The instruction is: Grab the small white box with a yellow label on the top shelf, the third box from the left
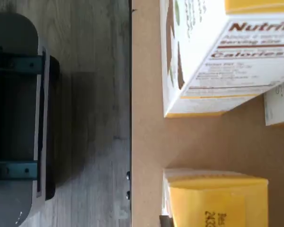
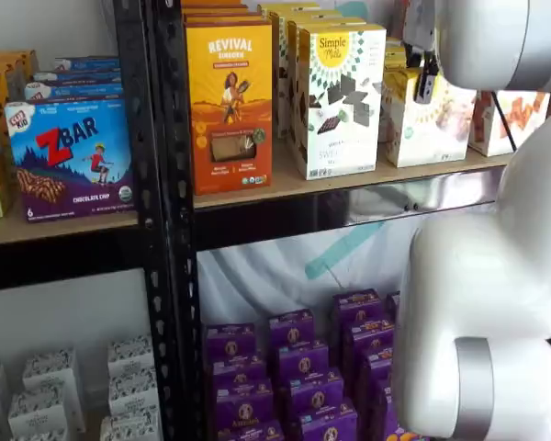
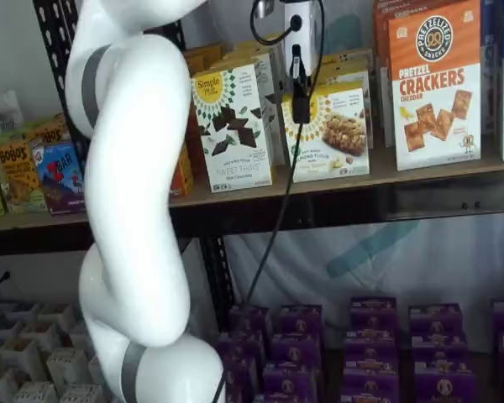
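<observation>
White carton with a yellow top edge, gripped on the top shelf

We see the small white box [image 3: 332, 134] standing on the top shelf [image 3: 336, 186], between the taller white carton [image 3: 233, 126] and the orange crackers carton [image 3: 433, 84]; the gripper [image 3: 300, 101] reaches its upper front edge, black fingers closed on it. In the wrist view, the tan shelf board [image 1: 146, 142] carries three cartons
</observation>
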Controlling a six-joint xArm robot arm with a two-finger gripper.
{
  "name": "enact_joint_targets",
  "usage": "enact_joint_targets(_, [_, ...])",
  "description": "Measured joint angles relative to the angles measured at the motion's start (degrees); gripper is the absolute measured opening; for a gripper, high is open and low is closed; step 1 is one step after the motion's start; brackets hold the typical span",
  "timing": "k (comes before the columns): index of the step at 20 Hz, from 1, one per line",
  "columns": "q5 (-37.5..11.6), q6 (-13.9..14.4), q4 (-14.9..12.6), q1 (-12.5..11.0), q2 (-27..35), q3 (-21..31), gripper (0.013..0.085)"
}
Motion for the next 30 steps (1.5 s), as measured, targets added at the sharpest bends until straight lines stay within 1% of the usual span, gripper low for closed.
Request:
enact_joint_targets(6, [0.66,-0.24,-0.26,-0.24,-0.52,0.12,0.033])
enact_joint_targets(10, [0.47,-0.37,-0.38,-0.37,-2.72,2.15,0.033])
enact_joint_targets(15, [3.17,-0.56,-0.32,-0.73,-5.12,3.35,0.033])
enact_joint_targets(18, [4.58,-0.71,-0.92,-0.84,-6.96,4.36,0.033])
enact_joint_targets(21, [6.04,-0.88,-2.0,-0.77,-9.54,6.15,0.033])
enact_joint_targets(24, [7.32,-1.22,-2.32,-1.09,-11.57,7.63,0.033])
enact_joint_targets(30, [8.77,-2.83,-1.99,-2.91,-17.0,12.23,0.033])
